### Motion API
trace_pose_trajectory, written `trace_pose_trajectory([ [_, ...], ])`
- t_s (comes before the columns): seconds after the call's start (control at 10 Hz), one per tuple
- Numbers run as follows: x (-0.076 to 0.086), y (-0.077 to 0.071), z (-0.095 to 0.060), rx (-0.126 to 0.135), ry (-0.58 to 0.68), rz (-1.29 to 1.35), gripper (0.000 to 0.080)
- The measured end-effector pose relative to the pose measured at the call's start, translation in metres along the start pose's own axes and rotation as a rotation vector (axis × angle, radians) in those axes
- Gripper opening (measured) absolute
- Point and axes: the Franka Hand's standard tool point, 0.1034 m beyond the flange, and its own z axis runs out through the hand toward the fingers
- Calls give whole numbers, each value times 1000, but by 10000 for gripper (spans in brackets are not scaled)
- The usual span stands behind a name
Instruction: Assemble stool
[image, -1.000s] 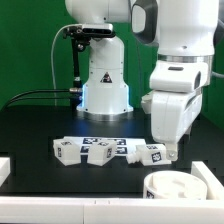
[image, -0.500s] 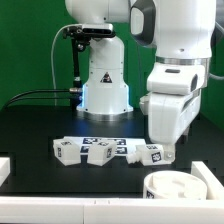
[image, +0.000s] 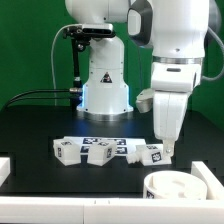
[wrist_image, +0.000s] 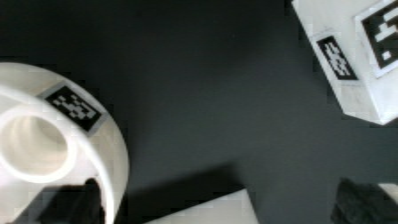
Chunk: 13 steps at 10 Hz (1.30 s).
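Observation:
Three short white stool legs with black-and-white tags lie in a row on the black table: left (image: 68, 150), middle (image: 100, 152) and right (image: 150, 154). The round white seat (image: 180, 187) lies at the front on the exterior view's right. My gripper (image: 168, 148) hangs just beside the right leg, behind the seat. In the wrist view the gripper (wrist_image: 214, 205) is open and empty over bare black table. The seat (wrist_image: 54, 130) is on one side and a tagged leg (wrist_image: 356, 55) on the other. The dark fingertips (wrist_image: 63, 205) show only at the frame's edge.
The marker board (image: 104, 141) lies behind the legs, in front of the robot base (image: 105, 90). White border blocks stand at the front left (image: 5, 166) and right (image: 207, 170). A pale wedge (wrist_image: 205, 195) shows near the fingers in the wrist view.
The wrist has turned, so the hand looks narrower in the exterior view, and it has shifted slightly to that view's left. The legs and seat have not moved.

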Motion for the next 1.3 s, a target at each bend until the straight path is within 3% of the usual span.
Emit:
trace_pose_trajectory([
  [0.3, -3, -5, 1, 4, -6, -60, 649],
  [0.5, -12, -27, 2, -15, 3, -208, 649],
  [0.6, -21, -36, 3, -11, 7, -220, 649],
  [0.7, -30, -33, 4, -7, 12, -185, 649],
  [1.0, -30, -35, 6, -5, 9, -190, 649],
  [1.1, -34, -41, 11, 6, 5, -217, 649],
  [1.3, -42, -61, 22, -11, 20, -276, 649],
])
